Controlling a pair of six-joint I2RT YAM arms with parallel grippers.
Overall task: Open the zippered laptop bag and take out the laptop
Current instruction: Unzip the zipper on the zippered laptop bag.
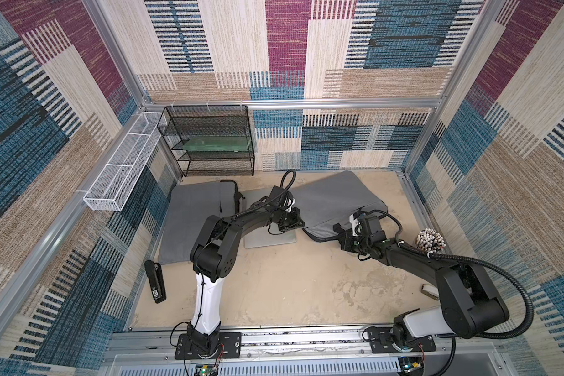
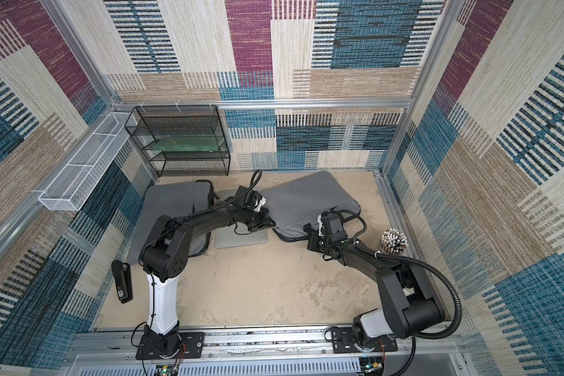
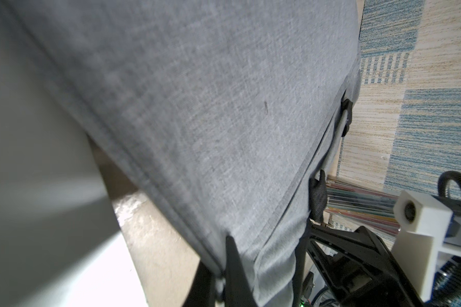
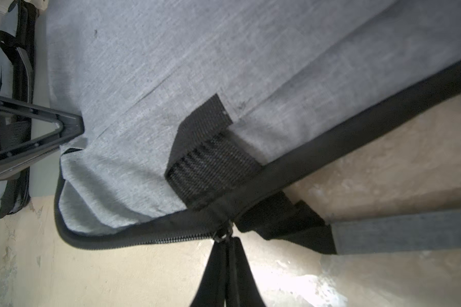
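In a top view the grey laptop bag (image 1: 336,198) lies at the back right of the sandy tabletop (image 1: 290,293), set at an angle, with both arms reaching in to its near edge. The left gripper (image 1: 302,224) is pinched shut on the bag's near left corner and the right gripper (image 1: 337,229) is closed tight at the bag's near edge, just beside it. Between this bag and a second grey bag (image 1: 199,221) on the left lies a silver laptop (image 1: 269,241) (closed and flat, partly under the left arm). Both top views also show a black stapler (image 2: 121,281) near the left edge, a cup of pencils (image 2: 394,241) by the right arm, and a black mesh rack (image 2: 179,140) against the back wall. From the left wrist, grey fabric fills the frame, and the left gripper's fingers (image 3: 230,255) have the bag's hem nipped between them. From the right wrist, the right gripper's two fingers (image 4: 218,263) are pressed together on the zipper pull (image 4: 222,235), the closed zipper teeth (image 4: 144,240) run away from it round the corner, and a black webbing strap (image 4: 205,148) sits on the fabric just beside the slider. I cannot tell what is inside the bag.
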